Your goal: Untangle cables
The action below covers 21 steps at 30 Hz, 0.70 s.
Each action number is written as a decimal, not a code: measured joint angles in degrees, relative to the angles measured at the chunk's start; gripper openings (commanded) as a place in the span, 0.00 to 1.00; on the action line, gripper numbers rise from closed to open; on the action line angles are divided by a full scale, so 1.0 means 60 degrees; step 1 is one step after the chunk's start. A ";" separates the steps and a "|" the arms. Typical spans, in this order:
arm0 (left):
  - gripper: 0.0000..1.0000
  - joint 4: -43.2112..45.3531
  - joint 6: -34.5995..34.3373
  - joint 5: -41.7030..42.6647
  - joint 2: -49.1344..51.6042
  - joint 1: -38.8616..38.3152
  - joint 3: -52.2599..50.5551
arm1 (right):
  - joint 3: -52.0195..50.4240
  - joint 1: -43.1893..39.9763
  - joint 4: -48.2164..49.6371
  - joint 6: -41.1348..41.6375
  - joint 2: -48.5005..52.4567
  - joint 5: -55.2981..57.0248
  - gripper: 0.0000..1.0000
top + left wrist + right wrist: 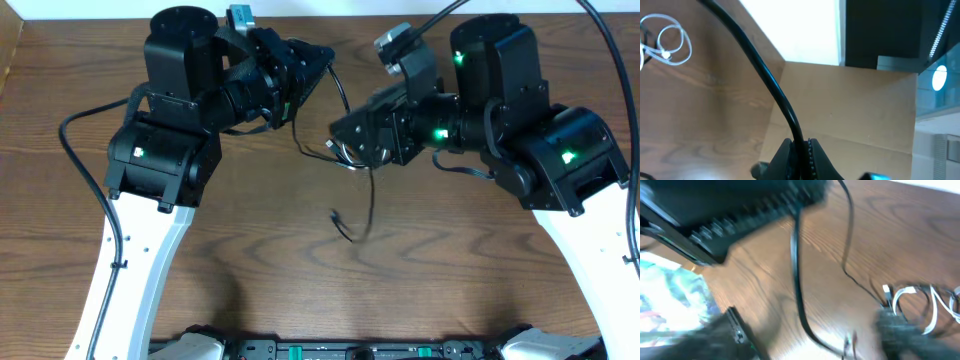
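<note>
My left pincer (799, 150) is clamped on a black cable (767, 82). In the left wrist view the cord runs out from between the closed fingers and away in a slack curve. The white cable (670, 42) lies in small loops on the bench (250, 250), about midway between the left and right edges and somewhat nearer the far edge than the near one.

My right pincer (345, 130) hangs right over those white loops. Its wrist view is blurred, but its fingers are apart, not closed on anything. That view does show the white loops just beside a dark lump, and a black cord crossing the bench in front of them.

From under the right pincer a black strand (368, 205) trails toward the near edge. It ends in a plug (335, 216) dangling in the air above the middle of the bench. I cannot tell whether this is the cord I hold or the second black one.

I judge I am in the pulling-apart step, with one black cord drawn toward the far left corner while the rest of the tangle sits under my right arm. The cords are not yet separate.

Next, the right pincer needs a firm hold on the white loops, or at least to pin them. The left can then draw its cord slowly toward the left edge. I should watch that the black line slides through rather than cinching the loops tighter.
</note>
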 measured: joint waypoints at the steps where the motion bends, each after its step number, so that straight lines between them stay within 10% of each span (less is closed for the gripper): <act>1: 0.08 0.0124 0.0022 -0.0055 0.0000 0.0000 0.0000 | 0.0000 0.0000 -0.0084 -0.0004 0.0004 0.0124 0.99; 21: 0.07 0.2561 0.3020 -0.3093 0.0018 0.0000 0.0714 | 0.0000 0.0000 -0.0954 0.0168 0.0000 0.0965 0.99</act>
